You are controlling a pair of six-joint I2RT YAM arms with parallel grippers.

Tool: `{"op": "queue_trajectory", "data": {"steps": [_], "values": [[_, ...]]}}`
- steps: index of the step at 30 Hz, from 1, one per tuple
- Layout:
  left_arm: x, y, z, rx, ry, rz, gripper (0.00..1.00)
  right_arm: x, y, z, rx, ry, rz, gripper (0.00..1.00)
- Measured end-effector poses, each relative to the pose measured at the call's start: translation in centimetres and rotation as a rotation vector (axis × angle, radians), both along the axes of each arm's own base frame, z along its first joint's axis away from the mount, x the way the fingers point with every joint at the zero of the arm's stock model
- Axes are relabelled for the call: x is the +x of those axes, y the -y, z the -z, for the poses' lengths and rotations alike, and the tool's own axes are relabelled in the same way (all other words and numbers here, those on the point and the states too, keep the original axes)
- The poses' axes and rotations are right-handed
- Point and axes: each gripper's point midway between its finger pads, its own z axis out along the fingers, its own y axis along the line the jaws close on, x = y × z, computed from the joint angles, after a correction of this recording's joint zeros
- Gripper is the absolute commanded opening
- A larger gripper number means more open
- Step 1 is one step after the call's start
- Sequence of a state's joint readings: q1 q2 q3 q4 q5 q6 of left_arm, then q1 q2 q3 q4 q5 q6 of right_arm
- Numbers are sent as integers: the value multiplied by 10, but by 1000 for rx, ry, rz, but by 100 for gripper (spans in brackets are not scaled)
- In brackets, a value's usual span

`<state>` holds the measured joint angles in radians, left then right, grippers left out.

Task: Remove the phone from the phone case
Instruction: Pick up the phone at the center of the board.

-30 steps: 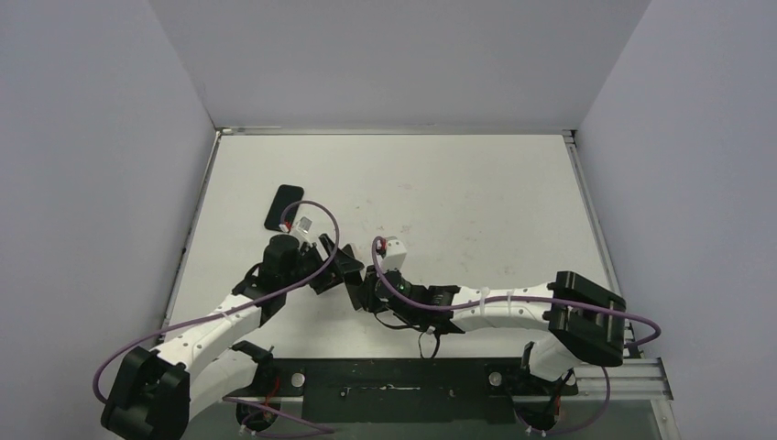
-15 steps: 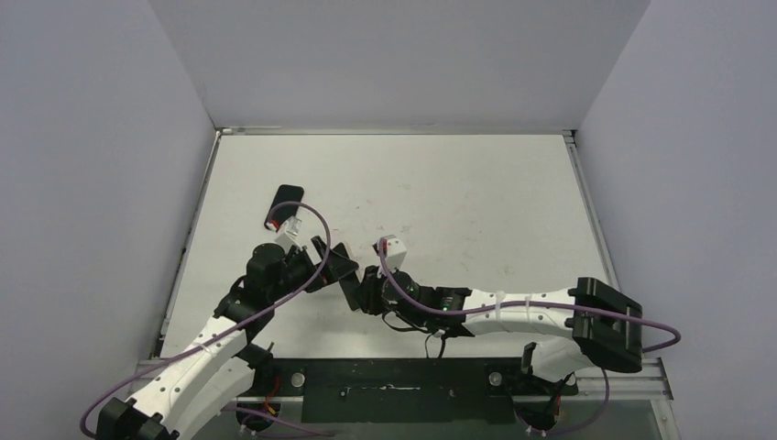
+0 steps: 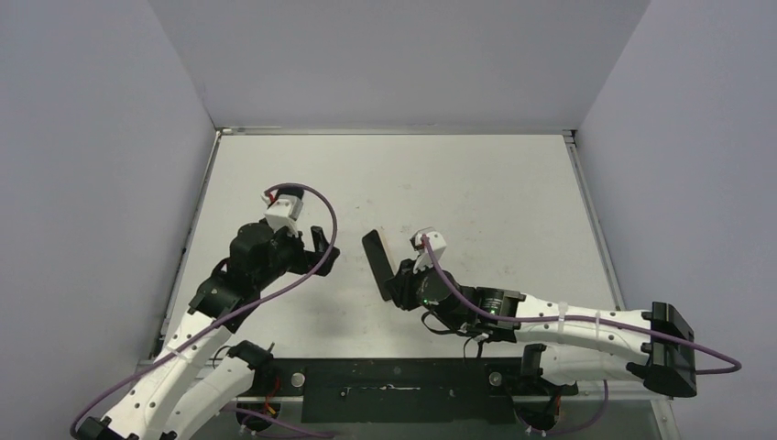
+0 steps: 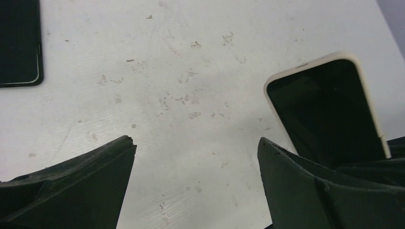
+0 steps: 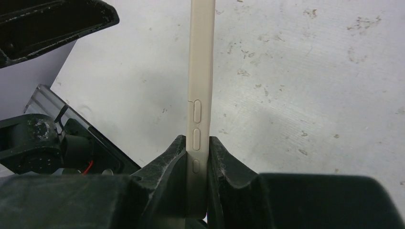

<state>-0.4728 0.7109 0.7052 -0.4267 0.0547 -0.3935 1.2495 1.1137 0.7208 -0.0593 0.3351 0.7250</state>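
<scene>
My right gripper (image 5: pixel 197 140) is shut on a beige phone case (image 5: pixel 199 71) and holds it on edge above the table, with its side buttons showing. In the top view the case (image 3: pixel 374 259) sticks up and to the left from the right gripper (image 3: pixel 396 284). The left wrist view shows its dark face inside a beige rim (image 4: pixel 325 107); I cannot tell whether it is empty. A flat black phone (image 4: pixel 19 43) lies on the table to the far left, hidden under the left wrist in the top view. My left gripper (image 4: pixel 196 143) (image 3: pixel 319 249) is open and empty, left of the case.
The white table (image 3: pixel 476 202) is scuffed and walled by grey panels on three sides. A black base rail (image 3: pixel 394 385) runs along the near edge, and purple cables loop over both arms.
The two grippers were together at the case. My left gripper has pulled back to the left, open. My right arm has carried the case to the right.
</scene>
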Motion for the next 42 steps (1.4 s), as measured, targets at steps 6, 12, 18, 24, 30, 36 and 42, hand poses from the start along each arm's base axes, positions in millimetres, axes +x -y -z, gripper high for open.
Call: {"op": "queue_trajectory", "data": {"steps": [6,12,18,24,30,36,42], "values": [[0,-3,6,148,35,85,97,1,30,3,-49,13,25,0],[-3,4,4,174,94,172,95,18,55,15,-96,-20,12,0],[-4,21,4,134,165,269,95,41,75,21,-89,-75,-58,0],[11,41,3,31,141,263,95,52,79,21,17,-125,-153,0],[21,63,8,-146,63,232,95,41,61,19,148,-192,-257,0],[25,80,2,-298,15,217,95,42,46,-13,281,-158,-297,0],[31,94,-22,-478,25,216,94,46,35,-36,387,-130,-323,0]]}}
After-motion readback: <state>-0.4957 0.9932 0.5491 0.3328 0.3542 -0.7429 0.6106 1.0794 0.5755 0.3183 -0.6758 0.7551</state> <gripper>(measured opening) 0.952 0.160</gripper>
